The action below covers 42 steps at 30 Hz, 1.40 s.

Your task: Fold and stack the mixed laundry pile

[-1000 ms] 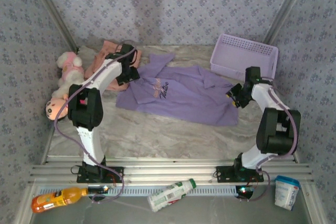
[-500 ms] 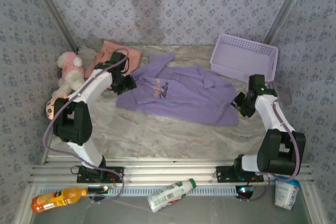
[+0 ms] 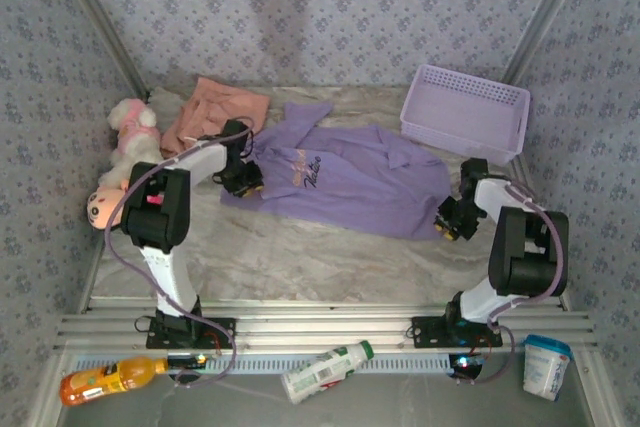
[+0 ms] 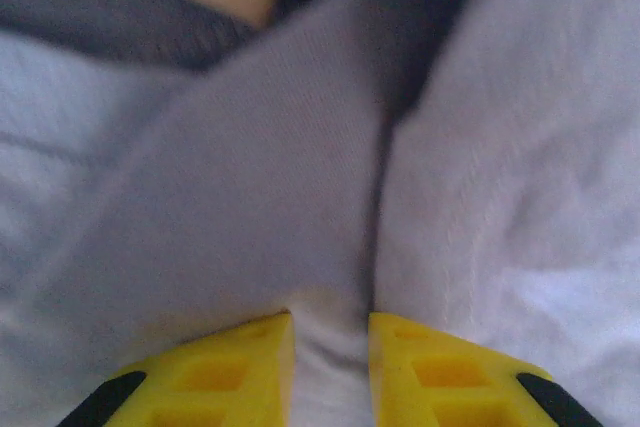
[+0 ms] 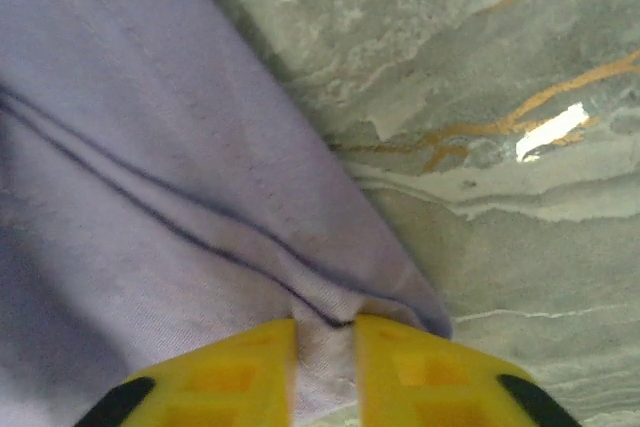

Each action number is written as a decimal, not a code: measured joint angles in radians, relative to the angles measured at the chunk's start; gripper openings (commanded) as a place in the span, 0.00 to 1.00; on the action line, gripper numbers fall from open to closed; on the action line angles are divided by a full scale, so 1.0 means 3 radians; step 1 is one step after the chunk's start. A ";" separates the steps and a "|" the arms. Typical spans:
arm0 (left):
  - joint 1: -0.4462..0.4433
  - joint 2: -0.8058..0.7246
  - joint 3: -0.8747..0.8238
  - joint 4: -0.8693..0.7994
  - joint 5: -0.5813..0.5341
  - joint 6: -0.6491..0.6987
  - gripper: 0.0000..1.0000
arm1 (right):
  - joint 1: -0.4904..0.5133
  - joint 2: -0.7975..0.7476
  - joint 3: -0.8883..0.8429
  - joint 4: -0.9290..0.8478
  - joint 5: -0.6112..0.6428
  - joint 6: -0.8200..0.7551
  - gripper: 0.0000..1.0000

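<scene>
The lavender shirt (image 3: 340, 182) lies spread across the middle of the table, dark lettering on its chest. Salmon-pink shorts (image 3: 215, 107) lie at the back left. My left gripper (image 3: 243, 183) sits at the shirt's near left corner, and in the left wrist view its yellow fingers (image 4: 240, 372) pinch a fold of lavender cloth (image 4: 330, 347). My right gripper (image 3: 448, 221) sits at the shirt's near right corner; its yellow fingers (image 5: 420, 367) are shut on the shirt's edge (image 5: 325, 352) just above the marbled table (image 5: 500, 97).
A lavender mesh basket (image 3: 465, 112) stands at the back right. Pink-and-white plush toys (image 3: 125, 152) lie along the left wall. Bottles (image 3: 325, 372) and a tub (image 3: 547, 365) rest on the rail in front of the arm bases.
Both grippers have come down onto the shirt's near corners and closed on the cloth. The left one moved off the shorts toward the shirt.
</scene>
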State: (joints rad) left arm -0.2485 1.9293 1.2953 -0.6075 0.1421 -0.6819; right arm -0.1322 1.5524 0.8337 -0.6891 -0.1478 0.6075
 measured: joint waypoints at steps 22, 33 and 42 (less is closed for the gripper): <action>-0.0056 0.0019 0.0062 -0.0083 -0.0078 0.0036 0.53 | -0.0332 -0.0514 -0.0193 -0.0310 0.0097 0.0092 0.29; -0.0242 -0.0136 -0.0004 -0.0160 -0.0128 0.0062 0.51 | 0.0557 -0.0177 0.0576 -0.0042 0.0226 0.0278 0.25; -0.0226 -0.0128 -0.0220 0.0070 -0.0220 0.0036 0.50 | 0.0553 0.0243 0.0252 0.0251 0.0140 0.0458 0.31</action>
State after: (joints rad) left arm -0.3164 1.8908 1.2293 -0.5865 0.0761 -0.6712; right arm 0.0338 1.6253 0.9092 -0.6140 -0.1059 0.7448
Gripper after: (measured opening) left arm 0.506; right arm 0.304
